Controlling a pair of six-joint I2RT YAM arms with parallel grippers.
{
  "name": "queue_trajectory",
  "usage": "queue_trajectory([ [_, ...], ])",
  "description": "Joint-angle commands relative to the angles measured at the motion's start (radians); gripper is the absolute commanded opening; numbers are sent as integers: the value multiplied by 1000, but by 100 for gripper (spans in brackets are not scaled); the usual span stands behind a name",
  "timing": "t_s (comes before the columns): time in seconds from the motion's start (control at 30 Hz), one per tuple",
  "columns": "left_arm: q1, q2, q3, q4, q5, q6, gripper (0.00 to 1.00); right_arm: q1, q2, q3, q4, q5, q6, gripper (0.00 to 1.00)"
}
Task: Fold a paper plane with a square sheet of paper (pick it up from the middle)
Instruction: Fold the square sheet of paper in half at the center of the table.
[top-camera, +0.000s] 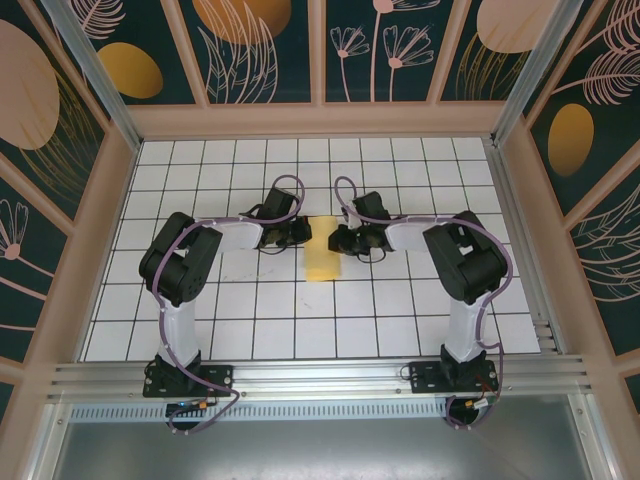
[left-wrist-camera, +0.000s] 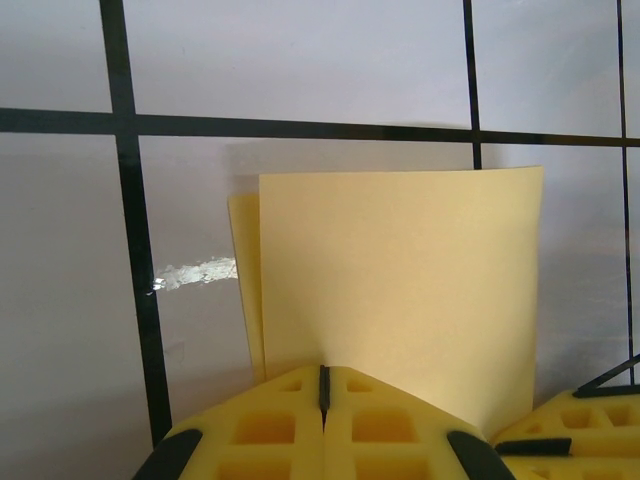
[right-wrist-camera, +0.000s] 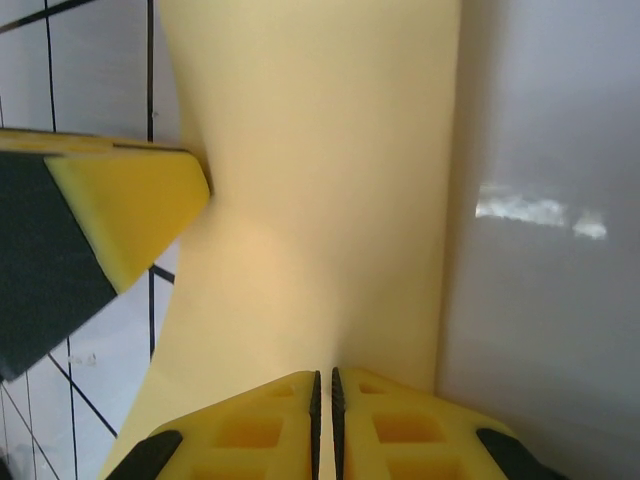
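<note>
Pinching the folded paper (top-camera: 323, 262) is the left gripper (left-wrist-camera: 323, 392).

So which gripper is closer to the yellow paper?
Neither, it's a tie. The left gripper is shut on the yellow paper from its left side. The right gripper is slightly open at the paper's right side. Both are toward its far end.

Your left arm (top-camera: 178, 300) and right arm (top-camera: 462, 315) have white lower links and bulky black joint housings, with black bases (top-camera: 190, 378) bolted on the aluminium rail (top-camera: 320, 372). A lilac cable (top-camera: 288, 181) loops along each. Your left gripper (left-wrist-camera: 323, 372) and right gripper (right-wrist-camera: 324, 376) carry yellow fingers (left-wrist-camera: 265, 430) moulded with square pockets and black corners.
</note>
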Motion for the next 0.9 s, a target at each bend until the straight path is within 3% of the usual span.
queue_trajectory([
  [0.0, 17, 72, -37, -168, -124, 20, 4, -2, -43, -33, -55, -37, -46, 14],
  [0.27, 17, 75, -38, -166, -131, 16, 4, 8, -107, -84, -145, -40, -126, 14],
  [0.5, 18, 75, -35, -164, -131, 12, 4, 14, -174, -51, -71, -35, -70, 14],
  [0.87, 18, 75, -37, -154, -124, 0, 4, 87, -50, 6, -71, -41, -66, 14],
])
